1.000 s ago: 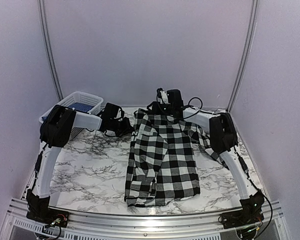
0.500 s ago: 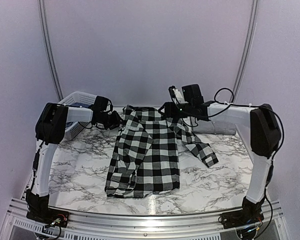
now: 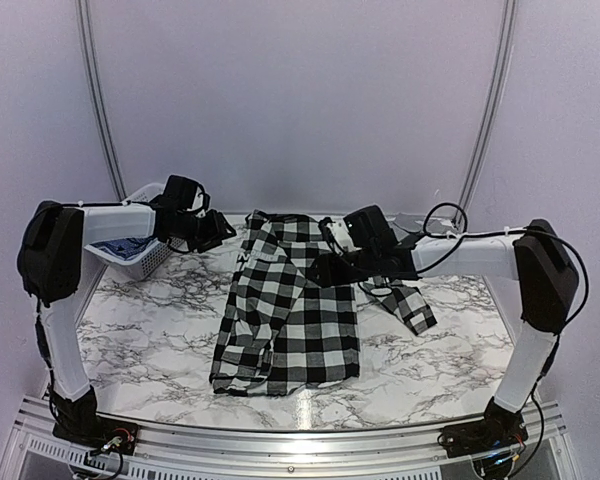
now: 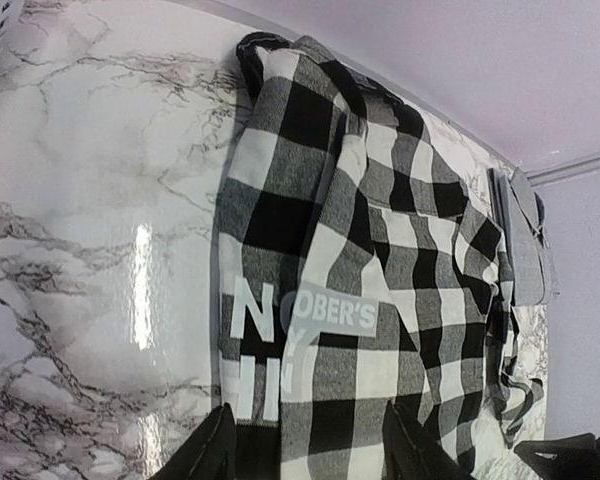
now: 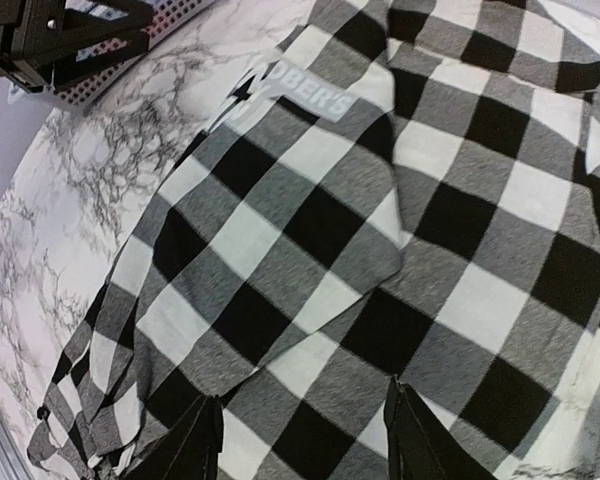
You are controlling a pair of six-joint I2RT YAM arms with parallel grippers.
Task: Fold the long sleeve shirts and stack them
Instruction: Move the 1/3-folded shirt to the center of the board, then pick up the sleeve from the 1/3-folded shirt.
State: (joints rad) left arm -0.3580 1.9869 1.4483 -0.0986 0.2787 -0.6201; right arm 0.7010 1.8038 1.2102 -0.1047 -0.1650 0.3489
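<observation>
Midway through a fold, by the look of it, the checked long sleeve shirt (image 3: 290, 320) lies lengthwise at centre frame on the marble tabletop (image 3: 160, 340), one sleeve (image 3: 412, 305) straying to the right. The left claw (image 3: 218, 232), upper left beside the basket (image 3: 145, 258), stands parted and empty. The right claw (image 3: 323, 268) hovers over the shirt's upper half, jaws apart, gripping nothing. Soft, light cloth like this will likely sag and slide, so the stray sleeve's end looks the surest hold.

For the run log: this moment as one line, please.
shirt: spread on table | left gripper: open | right gripper: open over shirt
</observation>
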